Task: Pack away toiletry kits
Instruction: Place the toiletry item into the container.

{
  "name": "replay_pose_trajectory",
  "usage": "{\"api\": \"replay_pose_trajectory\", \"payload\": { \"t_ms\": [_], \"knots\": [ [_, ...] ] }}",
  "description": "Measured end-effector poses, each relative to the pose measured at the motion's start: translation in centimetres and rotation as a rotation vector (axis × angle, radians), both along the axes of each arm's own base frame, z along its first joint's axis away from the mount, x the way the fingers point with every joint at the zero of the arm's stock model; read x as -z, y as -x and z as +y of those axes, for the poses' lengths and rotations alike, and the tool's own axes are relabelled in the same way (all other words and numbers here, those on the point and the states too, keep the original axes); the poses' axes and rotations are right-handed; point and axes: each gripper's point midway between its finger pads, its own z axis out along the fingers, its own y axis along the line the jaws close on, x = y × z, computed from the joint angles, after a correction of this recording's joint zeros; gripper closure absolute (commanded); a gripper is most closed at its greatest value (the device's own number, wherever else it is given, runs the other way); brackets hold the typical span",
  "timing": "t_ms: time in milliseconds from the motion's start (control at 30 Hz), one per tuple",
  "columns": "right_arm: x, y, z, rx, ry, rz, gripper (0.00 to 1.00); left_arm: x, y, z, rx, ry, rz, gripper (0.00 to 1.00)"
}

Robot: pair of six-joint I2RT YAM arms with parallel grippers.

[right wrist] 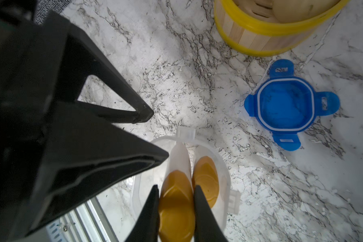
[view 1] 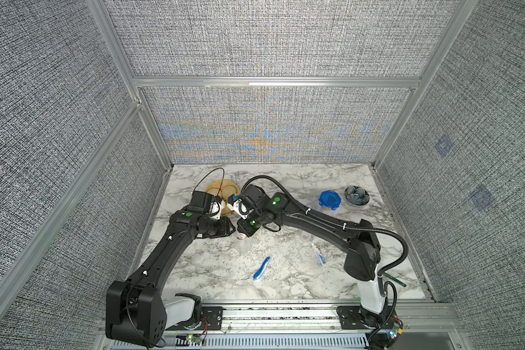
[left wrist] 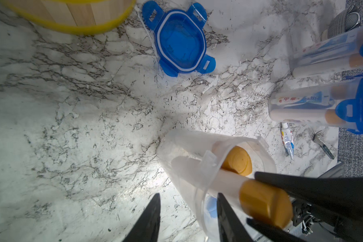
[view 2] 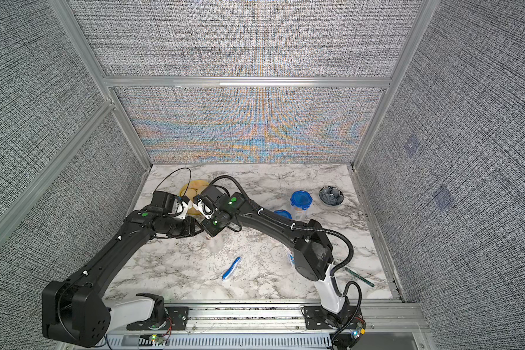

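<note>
**Loading a bottle into the open jar.** The clear jar [left wrist: 182, 167] stands upright left of the tabletop's centre. It is on the near side of the yellow steamer [right wrist: 260, 35], which sits toward the far-left corner. The right gripper [right wrist: 176, 188] is clamped on the orange cap of a white bottle [right wrist: 176, 213]. The bottle's body already reaches down into the jar, beside a second bottle [right wrist: 205, 178] that stands inside. The left gripper [left wrist: 188, 196] has its jaws partly apart astride the jar's wall, one finger outside and one over the mouth. Bare marble shows between the outer finger and the wall, so no pinch is visible. The step is probably best done by lowering the bottle straight along the jar's axis, parallel to its neighbour so the caps do not wedge. The bottle should be let go only once its base is grounded, and the gripper then lifted clear vertically so it does not drag the bottle back out. The left fingers can brace the light jar against tipping, but should keep out of the right fingers' path, since the two grippers work very close together. Leave room for the toothpaste tube [view 1: 319, 254], lying right of centre, and the folding toothbrush [view 1: 262, 268], lying toward the near edge. The blue lid [right wrist: 287, 106] lies inner face up just beside the steamer, near the jar. Two lidded jars [left wrist: 302, 106], already filled, stand toward the far-right corner near the dark bowl [view 1: 357, 195].
</note>
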Motion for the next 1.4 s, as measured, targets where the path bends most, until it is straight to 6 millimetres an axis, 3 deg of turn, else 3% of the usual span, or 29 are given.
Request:
{"api": "replay_pose_trajectory", "payload": {
  "t_ms": [133, 233, 367, 467, 600, 733, 933, 1033, 1133, 1400],
  "knots": [
    [1.0, 0.1, 0.5, -0.002, 0.018, 0.005, 0.57, 0.3, 0.0, 0.0, 0.001, -0.002, 0.011, 0.57],
    [0.8, 0.1, 0.4, -0.002, 0.021, 0.003, 0.52, 0.4, -0.1, 0.0, 0.001, -0.002, 0.014, 0.57],
    [-1.2, 0.6, -0.3, -0.008, -0.005, -0.016, 0.49, 0.4, -0.1, 0.0, 0.002, -0.003, 0.014, 0.58],
    [-3.2, 1.3, -2.1, -0.026, -0.049, -0.02, 0.49, 0.4, -0.1, 0.0, 0.003, -0.003, 0.013, 0.58],
    [-4.8, 1.7, -7.2, -0.006, -0.09, -0.05, 0.49, 0.2, 0.0, 0.0, 0.003, -0.002, 0.007, 0.58],
    [-4.8, 1.3, -13.4, 0.089, -0.087, -0.054, 0.5, -0.1, 0.0, 0.0, 0.003, 0.001, -0.004, 0.58],
    [-3.7, -0.4, -24.5, 0.446, -0.024, 0.033, 0.51, -0.4, 0.0, -0.2, 0.011, 0.01, -0.015, 0.57],
    [-4.1, -2.5, -28.4, 0.613, -0.011, 0.058, 0.52, -1.0, 0.1, -0.4, 0.021, 0.024, -0.032, 0.54],
    [-3.6, -2.2, -30.7, 0.684, 0.023, 0.091, 0.52, -2.0, 0.1, -0.4, 0.029, 0.03, -0.077, 0.51],
    [-0.1, 3.6, -35.3, 0.793, 0.106, 0.236, 0.52, -7.4, -0.1, -1.2, 0.06, 0.06, -0.278, 0.51]
  ]
}}
